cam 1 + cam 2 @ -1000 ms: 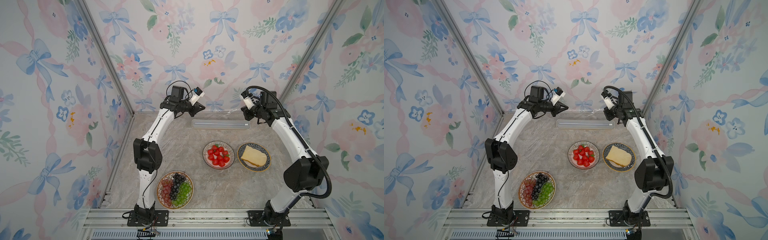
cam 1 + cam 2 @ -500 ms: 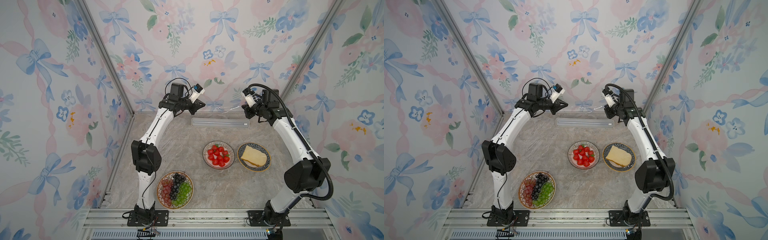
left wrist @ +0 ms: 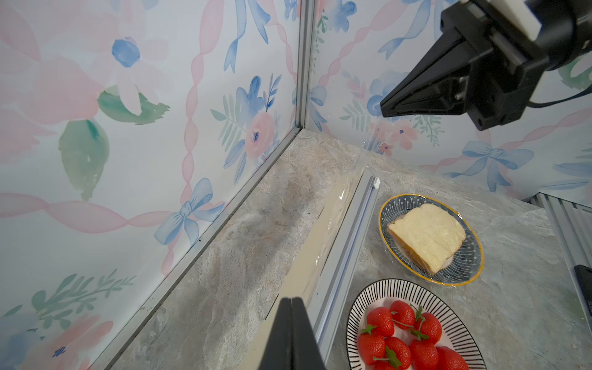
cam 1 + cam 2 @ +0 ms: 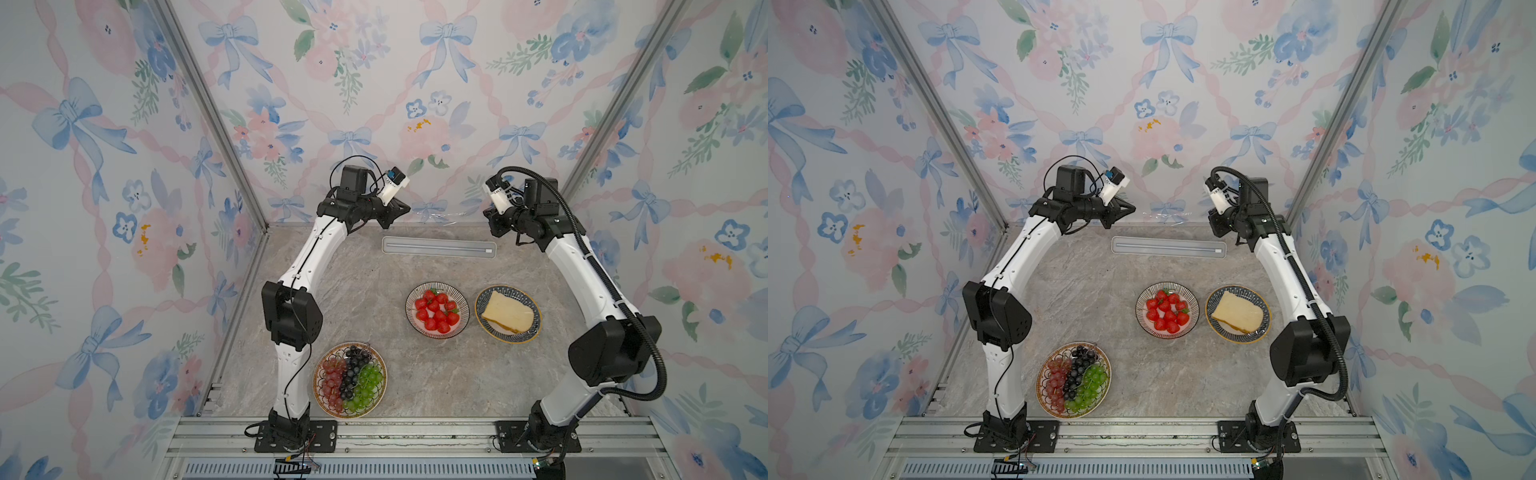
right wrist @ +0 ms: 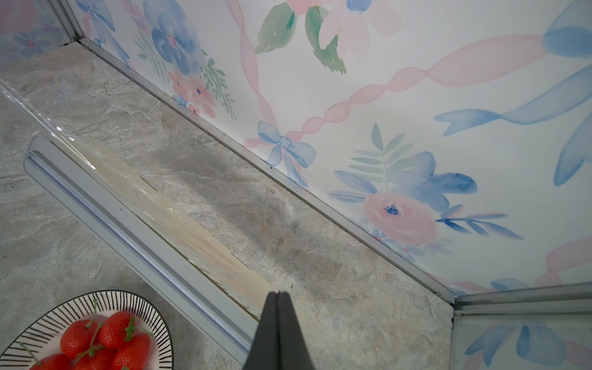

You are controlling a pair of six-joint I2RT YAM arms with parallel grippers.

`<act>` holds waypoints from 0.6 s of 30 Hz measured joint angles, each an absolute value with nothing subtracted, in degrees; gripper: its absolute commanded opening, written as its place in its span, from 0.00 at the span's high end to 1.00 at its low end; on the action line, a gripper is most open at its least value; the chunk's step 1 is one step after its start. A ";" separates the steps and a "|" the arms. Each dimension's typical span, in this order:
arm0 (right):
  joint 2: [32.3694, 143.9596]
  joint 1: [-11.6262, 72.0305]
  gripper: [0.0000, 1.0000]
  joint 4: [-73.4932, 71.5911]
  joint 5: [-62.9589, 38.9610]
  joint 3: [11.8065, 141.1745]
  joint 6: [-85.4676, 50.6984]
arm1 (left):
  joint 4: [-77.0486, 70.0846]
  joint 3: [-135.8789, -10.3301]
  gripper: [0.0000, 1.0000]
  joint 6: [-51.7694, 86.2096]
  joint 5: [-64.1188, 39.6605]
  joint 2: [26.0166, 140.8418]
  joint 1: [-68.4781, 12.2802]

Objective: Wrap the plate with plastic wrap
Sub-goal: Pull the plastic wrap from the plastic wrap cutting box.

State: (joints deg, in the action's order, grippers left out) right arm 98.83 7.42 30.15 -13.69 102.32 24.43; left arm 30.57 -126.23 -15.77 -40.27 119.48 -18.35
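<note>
**Bimanual pose.** White-and-black jointed left arm (image 4: 309, 266) & right arm (image 4: 582, 270): bases at near side, each rises, bends at a black elbow and leans to the far side, wrists held high above the surface. Black tapered left gripper (image 4: 405, 209) points inward at black tapered right gripper (image 4: 487, 214); tips face each other, well apart, approx. level in both top views. Wrist views: fingers (image 3: 291, 307) of left gripper and fingers (image 5: 278, 301) of right gripper pressed flat together, no gap. Each tip pinches one end of the thin, clear, glossy plastic wrap (image 5: 61, 129) drawn btwn them.
</note>
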 measured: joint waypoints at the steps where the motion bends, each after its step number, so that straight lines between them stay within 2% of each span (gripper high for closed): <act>1: 98.83 7.42 1.00 30.15 -13.69 102.32 24.40 | 30.57 -126.23 1.00 -15.75 -40.23 119.39 -18.35; 18: 98.80 7.42 1.00 30.15 -14.15 102.43 24.43 | 30.57 -126.23 1.00 -15.77 -39.83 119.00 -18.35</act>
State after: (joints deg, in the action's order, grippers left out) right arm 98.80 7.42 30.15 -14.15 102.43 24.43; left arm 30.57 -126.23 -15.77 -39.83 119.00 -18.35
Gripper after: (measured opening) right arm 0.047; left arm 0.047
